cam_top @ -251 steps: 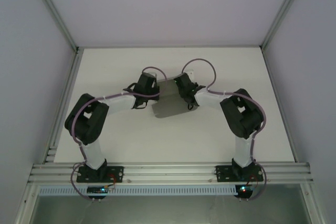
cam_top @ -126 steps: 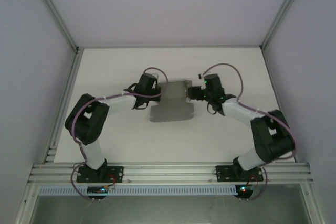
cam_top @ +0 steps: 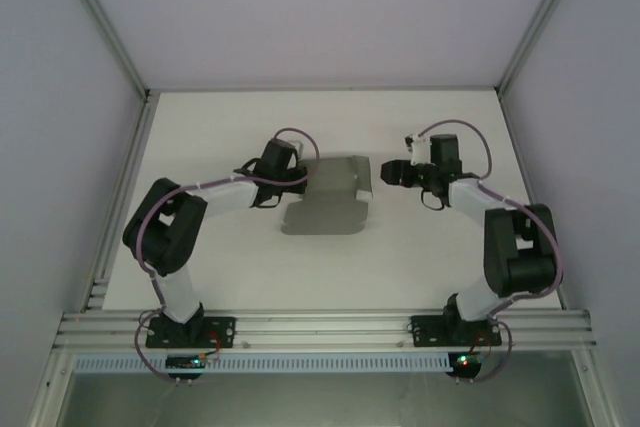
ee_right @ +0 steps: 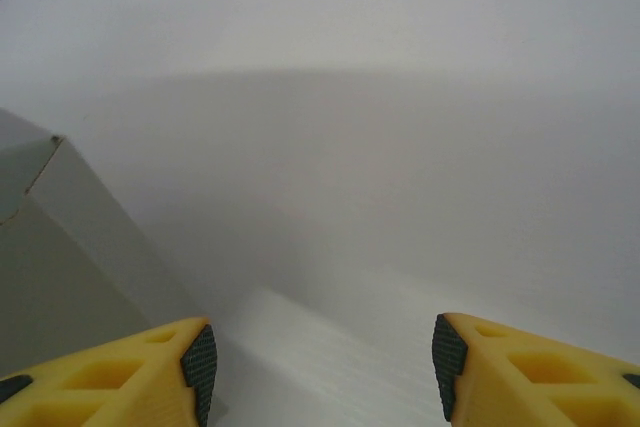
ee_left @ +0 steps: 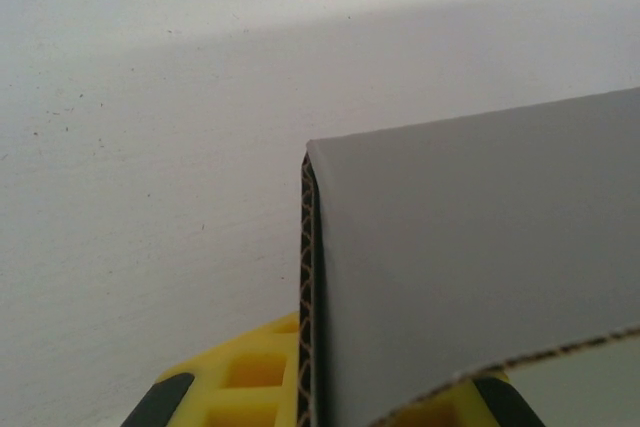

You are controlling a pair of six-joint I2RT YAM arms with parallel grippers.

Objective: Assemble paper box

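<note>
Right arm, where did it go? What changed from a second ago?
The right gripper let go of the paper box, opened its fingers and pulled back to the right, so now there is a gap between them. The box turned a little and sits straighter. The left gripper stayed shut on the box's left edge, and its arm stayed in the same place.

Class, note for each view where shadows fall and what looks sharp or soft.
Top external: even light, with a darker patch, not shadow but a grey flap, on the near side of the paper box. Left wrist: its edge is crisp, the table behind soft. Right wrist: hazy, with a faint broad shadow band.
</note>
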